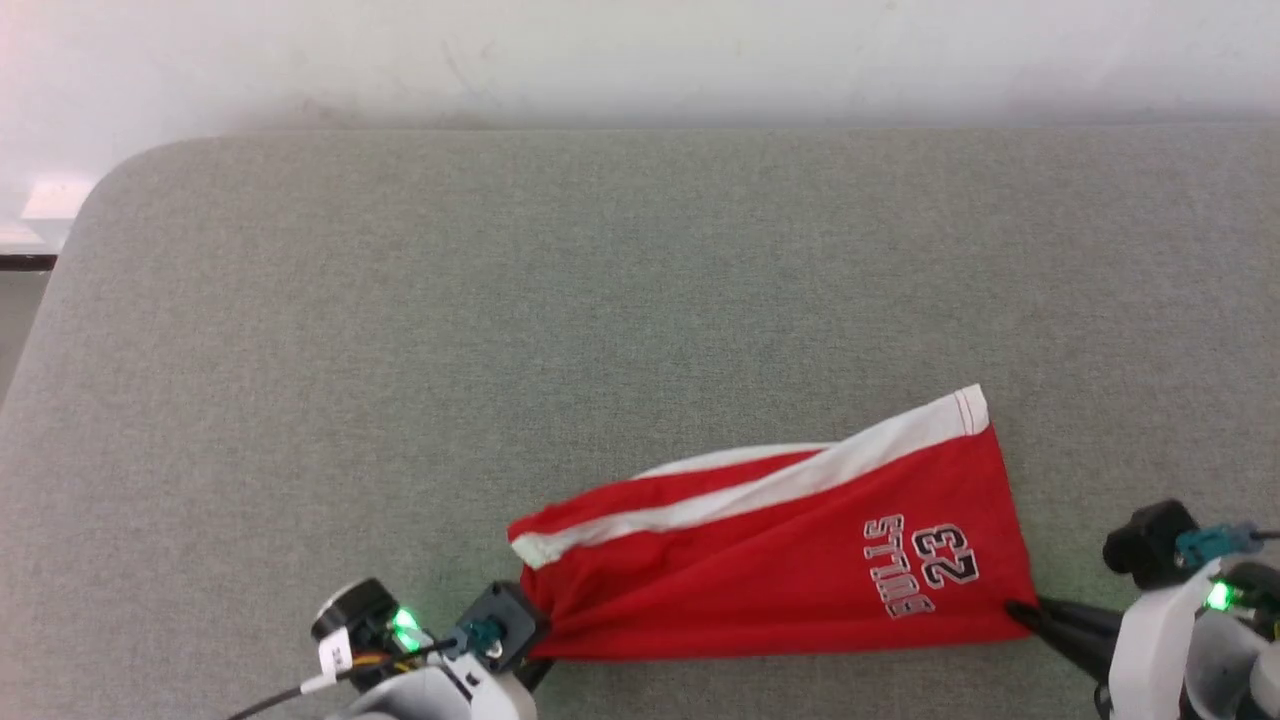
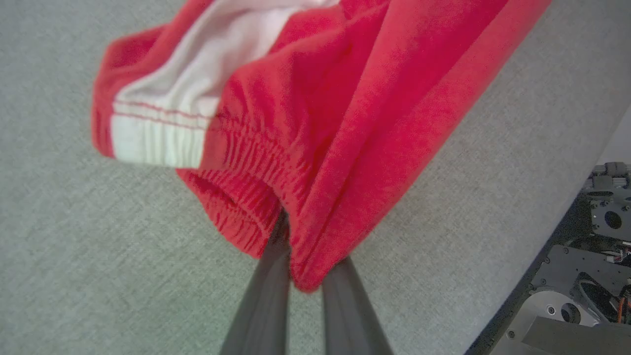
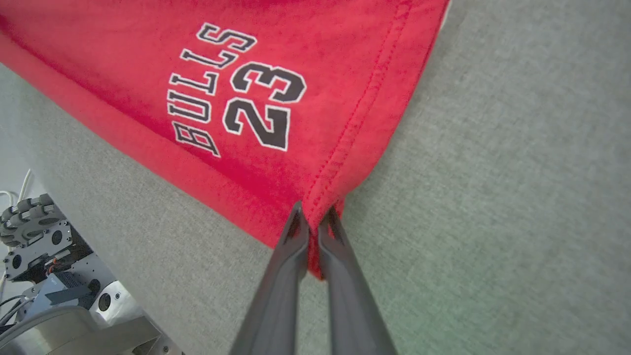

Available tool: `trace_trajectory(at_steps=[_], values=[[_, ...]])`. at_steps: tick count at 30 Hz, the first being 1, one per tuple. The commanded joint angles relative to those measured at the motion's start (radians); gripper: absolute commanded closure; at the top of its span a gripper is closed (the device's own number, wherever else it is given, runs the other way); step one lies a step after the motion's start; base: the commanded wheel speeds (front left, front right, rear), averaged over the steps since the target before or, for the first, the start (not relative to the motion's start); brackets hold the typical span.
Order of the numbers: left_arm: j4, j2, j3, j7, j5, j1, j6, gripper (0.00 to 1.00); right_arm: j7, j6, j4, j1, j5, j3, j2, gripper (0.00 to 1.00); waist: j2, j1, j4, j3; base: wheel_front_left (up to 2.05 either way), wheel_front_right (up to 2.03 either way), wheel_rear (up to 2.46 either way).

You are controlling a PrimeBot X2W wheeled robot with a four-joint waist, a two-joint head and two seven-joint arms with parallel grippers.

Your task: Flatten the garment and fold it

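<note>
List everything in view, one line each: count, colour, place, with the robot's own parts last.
soft bright-red sports shorts, white stripes, dark "23" print: one, red and white, lying by the table's near edge, mostly right of centre.
grey-green cloth-covered table: one, grey-green, under the shorts.
whitish wall: one, off-white, behind the table.
left gripper: one, dark fingers, shut on the shorts' waistband end.
right gripper: one, dark fingers, shut on the shorts' hem corner.
metal robot base: one, grey and black, below the table's near edge.

The red garment (image 3: 320,74) bears "BULLS" and "23".
</note>
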Motion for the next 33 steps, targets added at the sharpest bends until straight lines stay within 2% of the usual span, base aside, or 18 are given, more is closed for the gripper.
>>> trace_trajectory(at_steps=[1,2,3,4,5,6,9,12,17,21,26,30,33], values=[[0.015,0.000,-0.005,-0.005,-0.002,0.018,0.008,1.00,-0.001,-0.001,0.006,0.022,-0.003,-0.013,0.010,1.00,0.0000,0.0003,-0.002,-0.002,0.00,0.00,0.00],[0.025,-0.002,-0.006,-0.011,-0.003,0.025,0.012,1.00,0.003,-0.001,0.009,0.044,-0.008,-0.025,0.018,1.00,0.0000,0.0003,-0.003,-0.004,0.00,0.00,0.00],[0.035,-0.006,-0.006,-0.020,-0.003,0.031,0.018,0.95,0.008,-0.001,0.015,0.062,-0.015,-0.038,0.026,1.00,0.0000,0.0003,-0.003,-0.007,0.00,0.00,0.00],[0.042,-0.011,-0.005,-0.033,0.000,0.034,0.024,0.19,0.014,-0.001,0.026,0.077,-0.029,-0.053,0.032,0.98,0.0000,0.0003,-0.001,-0.012,0.00,0.00,0.00],[0.048,-0.018,-0.001,-0.050,0.004,0.037,0.033,0.00,0.017,-0.001,0.031,0.088,-0.048,-0.067,0.035,0.31,0.0000,0.0003,0.001,-0.017,0.00,0.00,0.00],[0.052,-0.024,0.004,-0.065,0.004,0.041,0.043,0.00,0.020,-0.001,0.033,0.098,-0.057,-0.087,0.040,0.00,0.0000,0.0003,0.002,-0.023,0.00,0.00,0.00],[0.036,-0.029,0.030,-0.112,-0.001,0.061,0.086,0.00,0.044,-0.001,-0.001,0.117,-0.088,-0.149,0.028,0.00,0.0000,0.0003,0.005,-0.049,0.00,0.00,0.00],[-0.009,-0.005,0.051,-0.143,0.007,0.081,0.132,0.00,0.064,-0.001,-0.076,0.137,-0.105,-0.231,-0.011,0.00,0.0000,0.0003,0.013,-0.069,0.00,0.00,0.00],[-0.115,0.047,0.114,-0.208,0.034,0.108,0.251,0.00,0.116,-0.001,-0.204,0.170,-0.126,-0.393,-0.081,0.00,0.0000,0.0003,0.025,-0.094,0.00,0.00,0.00],[-0.177,0.068,0.181,-0.276,0.056,0.119,0.356,0.00,0.224,-0.001,-0.259,0.186,-0.151,-0.517,-0.096,0.00,0.0000,0.0003,0.031,-0.101,0.00,0.00,0.00],[-0.201,0.042,0.279,-0.354,0.072,0.129,0.470,0.00,0.438,-0.001,-0.268,0.194,-0.177,-0.593,-0.056,0.00,0.0000,0.0003,0.032,-0.093,0.00,0.00,0.00],[-0.221,-0.023,0.418,-0.374,0.116,0.143,0.577,0.00,0.572,-0.001,-0.211,0.178,-0.210,-0.614,0.026,0.00,0.0000,0.0003,0.036,-0.078,0.00,0.00,0.00],[-0.238,-0.073,0.511,-0.375,0.190,0.176,0.616,0.00,0.621,-0.001,-0.156,0.166,-0.256,-0.619,0.094,0.00,0.0000,0.0003,0.042,-0.065,0.00,0.00,0.00]])
